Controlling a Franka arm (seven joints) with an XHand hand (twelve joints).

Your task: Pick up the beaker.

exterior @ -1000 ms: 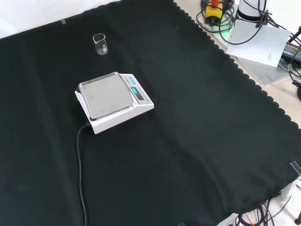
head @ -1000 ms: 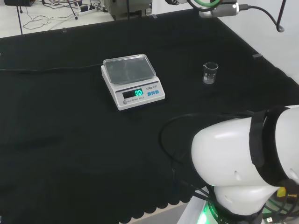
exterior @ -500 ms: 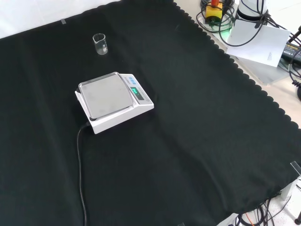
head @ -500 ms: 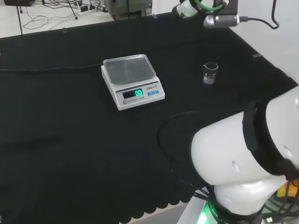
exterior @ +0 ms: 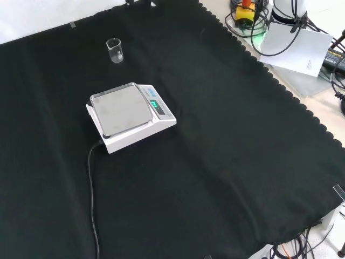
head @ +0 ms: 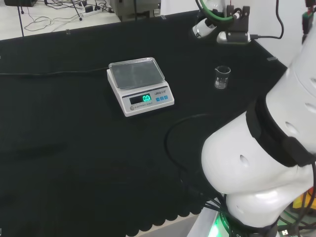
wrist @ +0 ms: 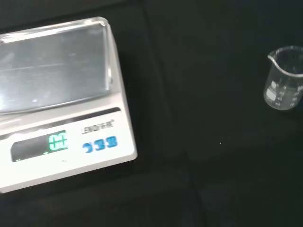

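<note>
Right now the small clear beaker [head: 222,77] is standing upright on the black cloth [head: 74,148], all by itself. Nothing is touching it. In the head view it is sitting to the right of the white scale [head: 139,85], well apart from it. In the front view the beaker [exterior: 114,50] is sitting farther off than the scale [exterior: 129,115], near the top of the cloth [exterior: 226,135]. In the wrist view the beaker [wrist: 285,79] is showing a little spout on its rim and white marks on its side.

The scale [wrist: 57,101] is sitting flat with its shiny grey plate on top, and nothing is lying on the plate. Its little screen [wrist: 57,141] is glowing green, and blue buttons [wrist: 100,144] are sitting just beside the screen. A black cord [exterior: 90,189] is running from the scale across the cloth, down toward the bottom of the front view.

The end of the arm [head: 224,24] is hanging in the air at the top of the head view, above the cloth and farther back than the beaker, not touching it. The big white arm links [head: 266,148] are taking up the right side of that view. I cannot tell whether the hand is spread, pressed together or pinching anything. The beaker is not being held.
</note>
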